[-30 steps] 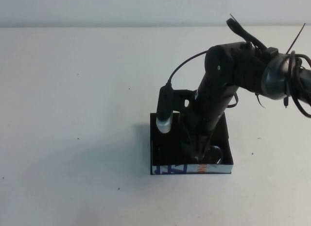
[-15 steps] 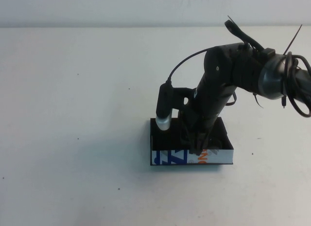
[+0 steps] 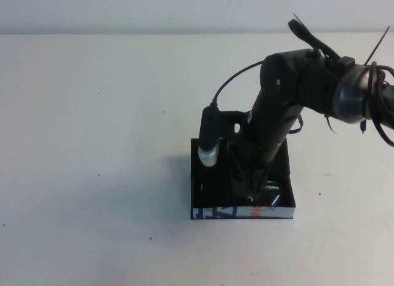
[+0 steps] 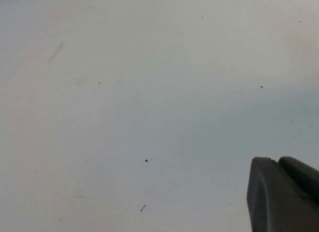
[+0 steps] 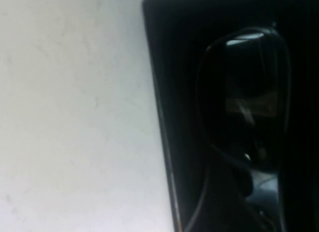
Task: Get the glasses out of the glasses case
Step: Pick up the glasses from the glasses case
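Right gripper [image 3: 257, 189] is down inside the glasses case [image 3: 242, 211] on the bench [image 3: 92, 114], over the glasses [image 5: 244, 100] lying in it; can't tell if it's clamped. Left gripper [image 4: 281, 194] hangs over bare bench, its state unclear too.

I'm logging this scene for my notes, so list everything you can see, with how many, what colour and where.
glasses case: one, black box with a white front edge printed in blue and orange, on the table near the front centre.
glasses: one pair, dark frame with greyish lenses, lying inside the case.
table: one, white, with a few small dark specks.
right gripper: one, black, reaching down into the case over the glasses.
left gripper: one, dark, only an edge visible in the left wrist view, above bare table and away from the case.
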